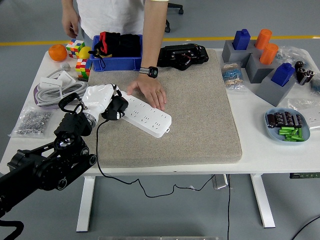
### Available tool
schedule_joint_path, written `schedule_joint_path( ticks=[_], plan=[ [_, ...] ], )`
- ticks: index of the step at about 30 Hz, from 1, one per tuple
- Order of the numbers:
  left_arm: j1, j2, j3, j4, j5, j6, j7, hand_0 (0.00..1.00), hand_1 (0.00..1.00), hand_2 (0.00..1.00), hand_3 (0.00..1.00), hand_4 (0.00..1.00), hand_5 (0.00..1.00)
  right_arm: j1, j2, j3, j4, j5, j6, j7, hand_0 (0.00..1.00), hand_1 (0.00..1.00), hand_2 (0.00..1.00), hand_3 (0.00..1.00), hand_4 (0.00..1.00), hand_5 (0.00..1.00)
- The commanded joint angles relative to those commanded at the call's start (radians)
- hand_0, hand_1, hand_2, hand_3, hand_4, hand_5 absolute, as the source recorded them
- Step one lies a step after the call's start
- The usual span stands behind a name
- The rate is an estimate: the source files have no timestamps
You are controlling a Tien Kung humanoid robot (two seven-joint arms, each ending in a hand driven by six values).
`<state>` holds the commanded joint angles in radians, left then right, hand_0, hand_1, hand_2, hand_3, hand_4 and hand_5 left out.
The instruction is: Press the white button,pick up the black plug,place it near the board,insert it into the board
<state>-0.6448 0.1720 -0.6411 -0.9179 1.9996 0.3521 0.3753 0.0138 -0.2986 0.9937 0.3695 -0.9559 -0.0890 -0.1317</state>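
Observation:
A white power strip (148, 115) lies slantwise on the beige mat (195, 115). A person's hand (149, 92) presses flat on its far end. My left hand (102, 101), white, is shut on the black plug (116, 107) and holds it at the strip's left end, just touching or just above it. The plug's black cable (100, 150) hangs over the table's front edge. I cannot make out a white button on the strip. My right hand is out of view.
A blue bin (116, 55) with black parts, a black device (182, 55), cubes (76, 49) and an orange (57, 52) sit at the back. A cable coil (57, 87) and screw bag (32, 121) lie left. Grey blocks (260, 65) and a blue dish (285, 125) stand right.

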Motion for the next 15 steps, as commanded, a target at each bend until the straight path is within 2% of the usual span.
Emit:
schedule_joint_path(
  ticks=[15],
  plan=[
    [0.000, 0.003, 0.015, -0.022, -0.016, -0.030, 0.034, 0.090, 0.192, 0.288, 0.384, 0.207, 0.002, 0.000, 0.003, 0.005, 0.000, 0.000, 0.000, 0.000, 0.576, 0.535, 0.547, 0.508, 0.642, 0.383]
  ],
)
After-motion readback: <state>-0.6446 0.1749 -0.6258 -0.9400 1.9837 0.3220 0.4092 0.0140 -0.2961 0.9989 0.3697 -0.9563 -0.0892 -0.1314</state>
